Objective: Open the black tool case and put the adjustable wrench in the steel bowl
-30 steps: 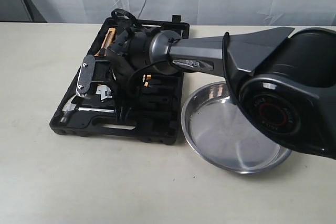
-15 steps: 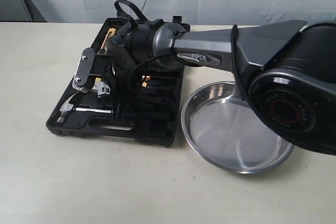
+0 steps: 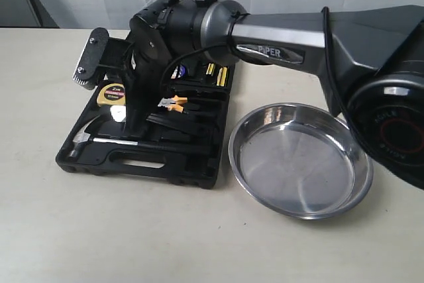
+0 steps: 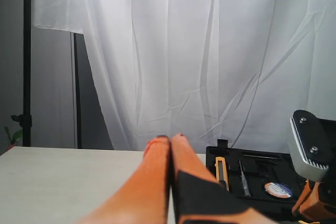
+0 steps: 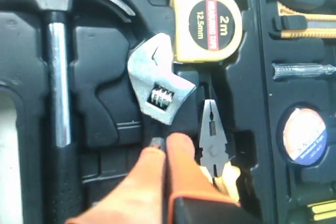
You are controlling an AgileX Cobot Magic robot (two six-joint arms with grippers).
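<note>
- While the right gripper (image 5: 160, 141) is shut on nothing above the tool case (image 3: 132, 164) at left, the steel bowl (image 3: 298, 164) sits lower right.
- Left gripper (image 4: 170, 139): fingers pressed together.

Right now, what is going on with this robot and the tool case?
The case lies open. The right gripper is over it, with its jaws shut on nothing, and the wrench lies in the case. The bowl stands beside the case with nothing in it yet. The left gripper hangs apart from the case, jaws shut on nothing.
</note>
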